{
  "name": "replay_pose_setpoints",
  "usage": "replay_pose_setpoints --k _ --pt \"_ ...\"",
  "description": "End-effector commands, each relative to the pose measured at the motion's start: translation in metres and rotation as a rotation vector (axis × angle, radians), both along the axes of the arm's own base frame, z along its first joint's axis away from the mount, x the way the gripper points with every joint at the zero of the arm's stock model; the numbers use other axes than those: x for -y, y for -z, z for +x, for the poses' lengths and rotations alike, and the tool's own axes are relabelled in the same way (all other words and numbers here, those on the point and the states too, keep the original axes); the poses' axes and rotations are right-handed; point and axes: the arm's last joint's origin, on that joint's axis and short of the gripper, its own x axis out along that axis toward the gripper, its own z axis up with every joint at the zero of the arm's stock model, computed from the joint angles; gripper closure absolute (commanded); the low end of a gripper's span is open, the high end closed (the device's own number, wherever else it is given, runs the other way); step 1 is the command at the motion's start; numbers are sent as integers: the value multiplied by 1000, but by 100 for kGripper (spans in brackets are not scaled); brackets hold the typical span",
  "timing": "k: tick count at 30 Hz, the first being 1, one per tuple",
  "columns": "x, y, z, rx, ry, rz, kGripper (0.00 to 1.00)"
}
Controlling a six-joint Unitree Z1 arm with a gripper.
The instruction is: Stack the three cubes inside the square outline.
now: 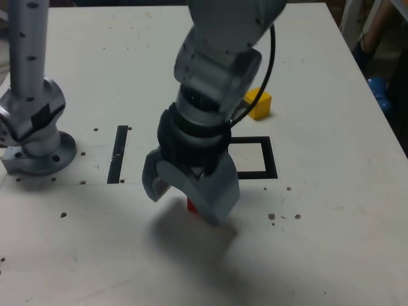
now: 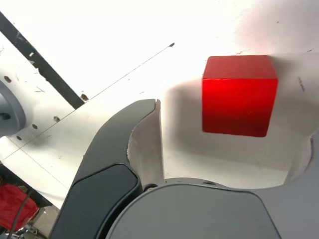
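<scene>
The red cube point(image 2: 239, 94) rests on the white table below my gripper's point(image 2: 234, 149) two spread fingers, touching neither. In the exterior view my gripper point(image 1: 186, 203) hangs low over the table, open, and only a sliver of the red cube point(image 1: 190, 204) shows under it. The yellow cube point(image 1: 257, 103) stands farther back, just beyond the square outline point(image 1: 271, 157), a black frame with a white centre. My arm covers the outline's side toward the exterior view's left. The outline holds nothing that I can see.
A thin black strip point(image 1: 118, 153) lies to the exterior view's left of the gripper, beside the arm's grey base point(image 1: 35, 143). Small screw holes dot the table point(image 1: 331, 229). A blue object point(image 1: 377, 89) sits past the table's edge on the exterior view's right.
</scene>
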Motion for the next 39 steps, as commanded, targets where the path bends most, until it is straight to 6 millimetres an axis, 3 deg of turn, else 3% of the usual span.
replay_pose_setpoints --k 1,7,14,17,39 --pt "4 5 4 -6 4 1 8" --pt "9 16 14 -22 -3 15 19" --pt "7 16 15 -5 -32 57 58" --pt "7 16 14 2 -33 63 67" --pt "2 11 22 9 -58 50 67"
